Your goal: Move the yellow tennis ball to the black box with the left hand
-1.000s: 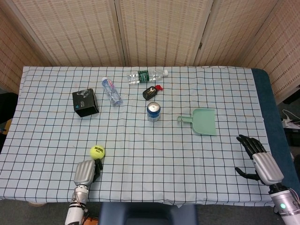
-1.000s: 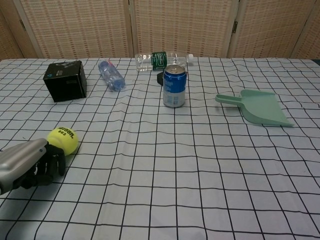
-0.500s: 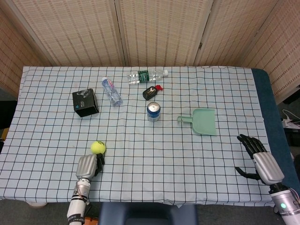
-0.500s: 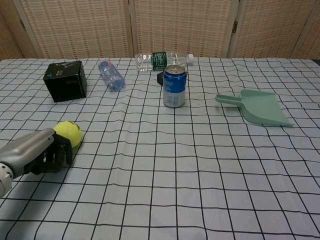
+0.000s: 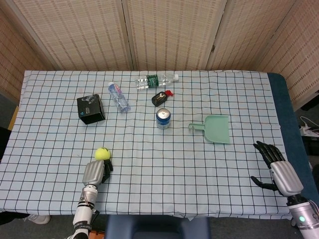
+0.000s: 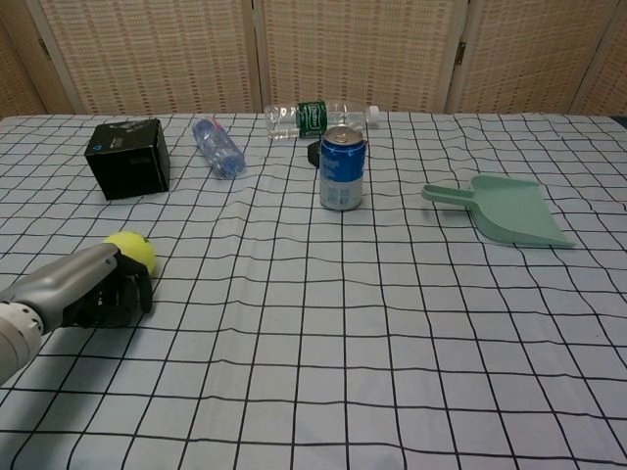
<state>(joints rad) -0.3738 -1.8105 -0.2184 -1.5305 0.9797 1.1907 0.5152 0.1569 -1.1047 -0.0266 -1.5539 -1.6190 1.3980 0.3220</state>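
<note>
The yellow tennis ball (image 5: 102, 153) lies on the checked tablecloth (image 5: 149, 169), at the near left, well apart from the black box (image 5: 90, 109) farther back. The left hand (image 5: 94, 172) sits directly in front of the ball, dark fingers (image 6: 125, 291) curled down against its near side; whether it grips the ball cannot be told. The right hand (image 5: 275, 168) hovers at the table's right edge, fingers apart, holding nothing. 1 blue can (image 6: 342, 167) stands upright mid-table.
</note>
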